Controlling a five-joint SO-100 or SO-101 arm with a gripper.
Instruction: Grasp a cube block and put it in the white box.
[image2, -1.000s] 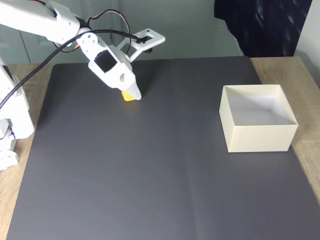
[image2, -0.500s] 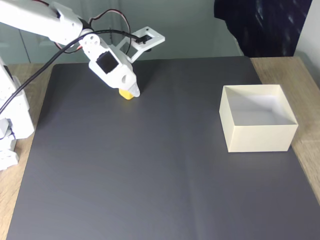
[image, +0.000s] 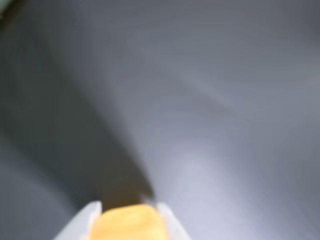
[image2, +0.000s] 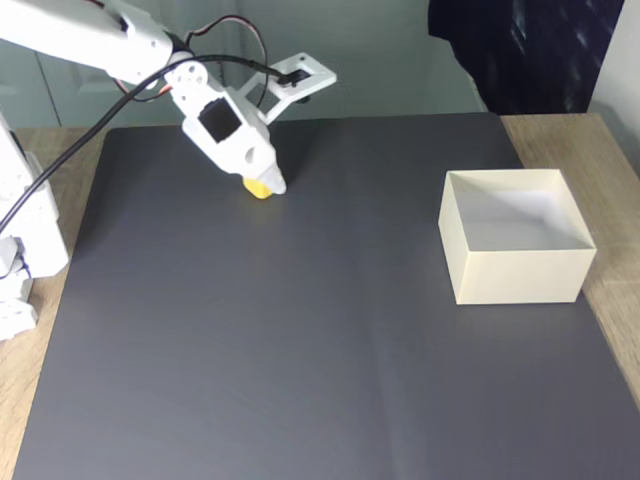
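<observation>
Cube block: yellow, at the gripper's tip, over the dark mat's far left part in the fixed view.
Gripper: closed onto the cube; the blurred wrist view shows it between both white fingers.
White box: well apart, to the right.
Writing: none readable.

Dark grey mat, smooth and flat, covering almost the whole worktop. Pale wood grain visible along the right edge and in a narrow strip at the left. Faint crease running down the middle of the mat. Behind, a light grey-green wall. Dark blue cloth hanging at the upper right, reaching the worktop's far edge.
</observation>
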